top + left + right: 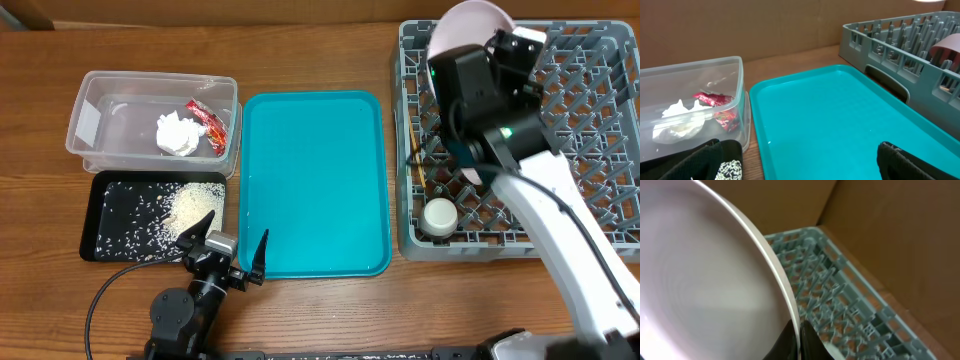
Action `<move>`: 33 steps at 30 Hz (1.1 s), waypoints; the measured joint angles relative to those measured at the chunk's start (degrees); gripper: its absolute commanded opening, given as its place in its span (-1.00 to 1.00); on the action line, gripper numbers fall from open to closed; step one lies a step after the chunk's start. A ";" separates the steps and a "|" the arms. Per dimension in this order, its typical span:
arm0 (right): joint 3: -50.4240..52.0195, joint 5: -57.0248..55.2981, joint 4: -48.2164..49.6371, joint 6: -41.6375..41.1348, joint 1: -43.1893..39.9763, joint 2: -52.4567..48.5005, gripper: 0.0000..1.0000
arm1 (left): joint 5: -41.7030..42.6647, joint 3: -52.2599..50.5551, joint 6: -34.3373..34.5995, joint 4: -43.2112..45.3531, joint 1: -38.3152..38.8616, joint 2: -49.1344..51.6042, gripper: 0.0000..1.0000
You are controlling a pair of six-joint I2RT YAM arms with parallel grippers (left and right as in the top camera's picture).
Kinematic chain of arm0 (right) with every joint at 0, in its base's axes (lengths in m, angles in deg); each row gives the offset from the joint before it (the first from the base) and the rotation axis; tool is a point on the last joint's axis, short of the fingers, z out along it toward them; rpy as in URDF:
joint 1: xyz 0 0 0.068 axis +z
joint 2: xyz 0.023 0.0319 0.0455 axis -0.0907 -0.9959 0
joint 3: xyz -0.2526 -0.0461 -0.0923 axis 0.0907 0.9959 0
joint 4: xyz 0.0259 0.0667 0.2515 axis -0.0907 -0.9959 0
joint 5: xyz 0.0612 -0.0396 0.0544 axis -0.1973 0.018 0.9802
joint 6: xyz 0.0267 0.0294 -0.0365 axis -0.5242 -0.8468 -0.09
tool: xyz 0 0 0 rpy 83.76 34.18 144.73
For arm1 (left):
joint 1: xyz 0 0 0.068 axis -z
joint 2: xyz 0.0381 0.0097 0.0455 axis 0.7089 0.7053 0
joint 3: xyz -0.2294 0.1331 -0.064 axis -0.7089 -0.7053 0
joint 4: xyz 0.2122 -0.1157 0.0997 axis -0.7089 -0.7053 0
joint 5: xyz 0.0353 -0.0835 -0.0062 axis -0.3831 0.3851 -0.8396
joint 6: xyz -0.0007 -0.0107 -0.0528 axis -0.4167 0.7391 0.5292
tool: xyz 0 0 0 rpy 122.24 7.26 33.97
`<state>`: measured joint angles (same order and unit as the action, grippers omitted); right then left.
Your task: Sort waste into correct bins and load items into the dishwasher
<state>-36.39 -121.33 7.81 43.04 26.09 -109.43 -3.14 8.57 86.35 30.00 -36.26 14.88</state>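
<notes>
Wooden table [320, 50], grey dish rack [590, 100]: over its far-left corner the right claw [799, 339] pinches a pale pink plate [705, 280] by its rim, likely stiff, slick, breakable; the left claw [235, 240] gapes, well left of it.

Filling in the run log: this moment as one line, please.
right claw: shut on plate, over rack | left claw: open, by teal tray | napkin, wrapper: in tub | rice: in black tray

Bright, even light from above; soft glare on the teal tray [840, 115]; the close plate [700, 280] looks blurred.
</notes>
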 measured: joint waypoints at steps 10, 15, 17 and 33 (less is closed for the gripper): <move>0.11 -4.92 11.02 6.25 -1.77 -13.14 -0.92 | 0.00 0.00 0.00 0.02 0.00 0.00 1.00; 0.11 -5.18 10.86 7.37 -1.62 -18.32 -0.43 | 0.00 0.00 0.00 0.02 0.00 0.00 1.00; 0.13 -5.14 10.01 7.69 -1.46 -18.47 -0.06 | 0.00 0.00 0.00 0.00 0.00 0.00 1.00; -0.22 15.65 -3.50 7.58 14.69 5.62 0.78 | 0.00 0.00 0.00 0.02 0.00 0.00 1.00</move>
<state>-36.60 -105.69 4.32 50.62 40.78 -103.81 -3.14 8.57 86.35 30.02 -36.26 14.88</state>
